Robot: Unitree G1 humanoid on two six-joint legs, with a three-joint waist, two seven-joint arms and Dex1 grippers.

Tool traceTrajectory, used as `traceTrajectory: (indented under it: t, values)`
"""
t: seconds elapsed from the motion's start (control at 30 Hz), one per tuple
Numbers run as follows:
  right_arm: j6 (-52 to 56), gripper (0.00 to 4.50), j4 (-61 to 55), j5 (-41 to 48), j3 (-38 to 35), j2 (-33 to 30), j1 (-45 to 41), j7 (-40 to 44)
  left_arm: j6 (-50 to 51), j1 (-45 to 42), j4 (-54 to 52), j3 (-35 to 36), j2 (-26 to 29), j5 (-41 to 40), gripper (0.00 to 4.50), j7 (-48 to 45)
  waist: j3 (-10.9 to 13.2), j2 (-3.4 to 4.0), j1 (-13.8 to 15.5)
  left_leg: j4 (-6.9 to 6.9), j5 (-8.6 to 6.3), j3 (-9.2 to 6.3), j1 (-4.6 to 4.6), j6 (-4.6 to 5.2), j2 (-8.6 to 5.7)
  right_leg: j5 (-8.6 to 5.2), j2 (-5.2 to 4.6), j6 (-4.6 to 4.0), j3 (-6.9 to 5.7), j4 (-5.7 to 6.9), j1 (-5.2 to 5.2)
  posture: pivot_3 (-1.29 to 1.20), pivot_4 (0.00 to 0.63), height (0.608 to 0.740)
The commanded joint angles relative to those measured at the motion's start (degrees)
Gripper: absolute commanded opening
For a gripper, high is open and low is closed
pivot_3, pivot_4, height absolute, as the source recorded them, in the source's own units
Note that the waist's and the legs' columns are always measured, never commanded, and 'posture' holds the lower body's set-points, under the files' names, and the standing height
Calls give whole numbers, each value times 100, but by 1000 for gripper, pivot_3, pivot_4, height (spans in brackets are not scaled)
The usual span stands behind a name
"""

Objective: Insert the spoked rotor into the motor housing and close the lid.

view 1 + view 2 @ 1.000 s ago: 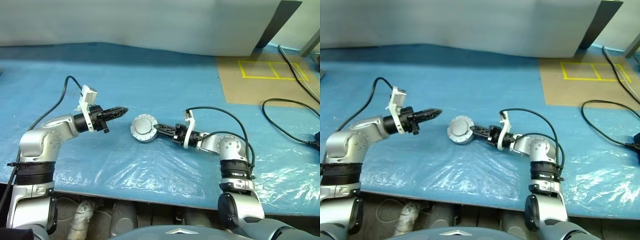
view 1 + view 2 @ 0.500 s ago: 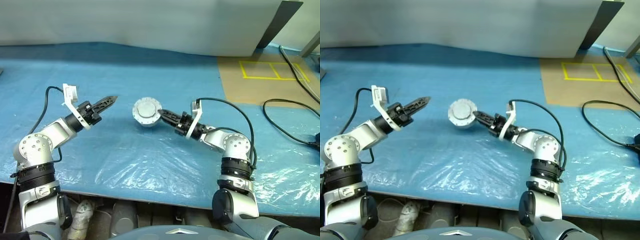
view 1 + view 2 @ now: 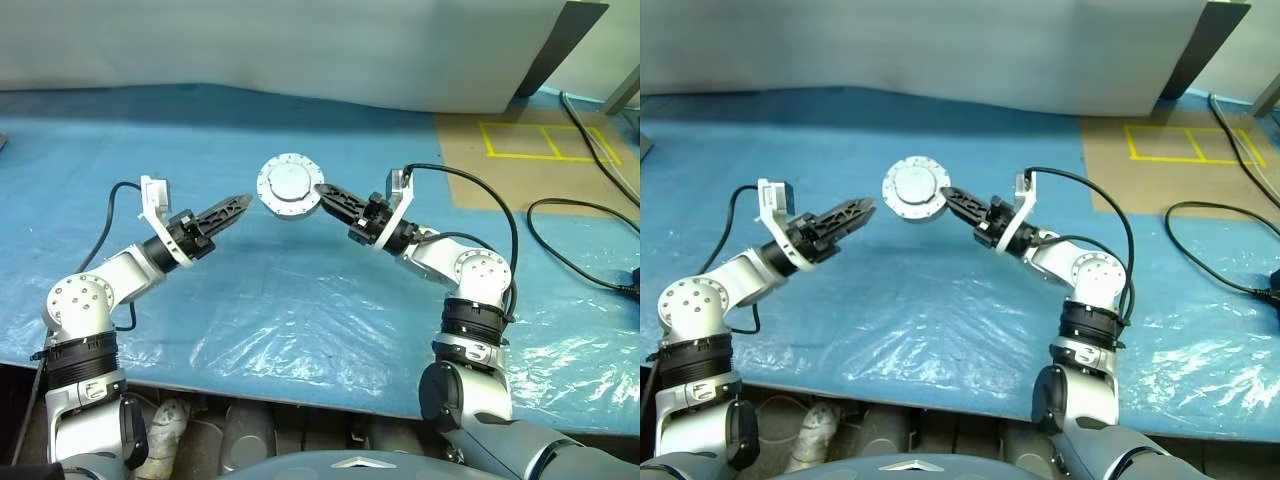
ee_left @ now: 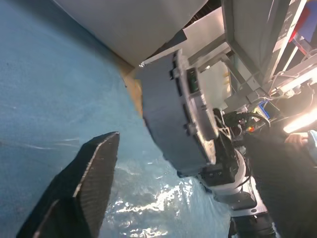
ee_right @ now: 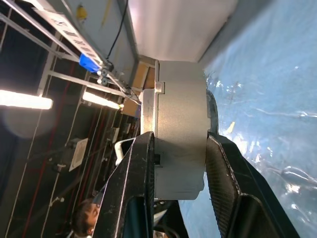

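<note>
My right gripper (image 3: 322,192) is shut on a thick round grey drum held above the blue table. Its smooth grey lid (image 3: 288,187) with a pale ribbed rim faces the head camera. The darker body behind it looks like the motor housing (image 4: 158,114), and the lid sits on it. In the right wrist view the two fingers clamp the drum's flat faces (image 5: 181,99). My left gripper (image 3: 238,205) hovers just left of the drum, pointing at it without touching, jaws parted and empty. One of its fingers (image 4: 89,183) shows in the left wrist view. The spoked rotor is hidden.
A crinkled blue plastic sheet (image 3: 300,320) covers the table. A brown board with yellow tape squares (image 3: 520,150) lies at the far right. Black cables (image 3: 580,250) run along the right side. A white panel (image 3: 300,50) closes off the back.
My right gripper has lifted the drum off the sheet and carried it up and away from me. The left wrist has rolled, swung toward the drum, and its jaws have parted.
</note>
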Motion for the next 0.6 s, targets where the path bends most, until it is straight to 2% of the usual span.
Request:
traceTrajectory:
  t: [0.03,0.33,0.47,0.6]
  values:
    - [-100,1096,-320,481,85,-2,-208,106,-40,-167,-88,-194,4,-34,4458,-130,0,0,10,1,0,-1,0,0,0,0,0,0,-2,0,1,0,150,740]
    - [-96,1096,-450,620,344,-167,-104,106,-220,-593,245,-338,-475,-139,4458,-74,0,-1,67,7,0,-3,-2,0,0,0,0,0,-5,6,3,0,150,740]
    - [-92,1096,-436,646,395,-205,-87,75,-335,-759,575,-246,-789,-192,4458,140,0,-1,94,12,0,-4,-3,0,0,0,-1,0,-5,10,3,0,150,740]
    - [-106,1096,-370,659,415,-222,-90,-2,-347,-702,525,-449,-1158,-116,4458,283,0,-2,101,22,0,-6,-7,0,0,0,-2,0,-6,18,3,0,150,740]
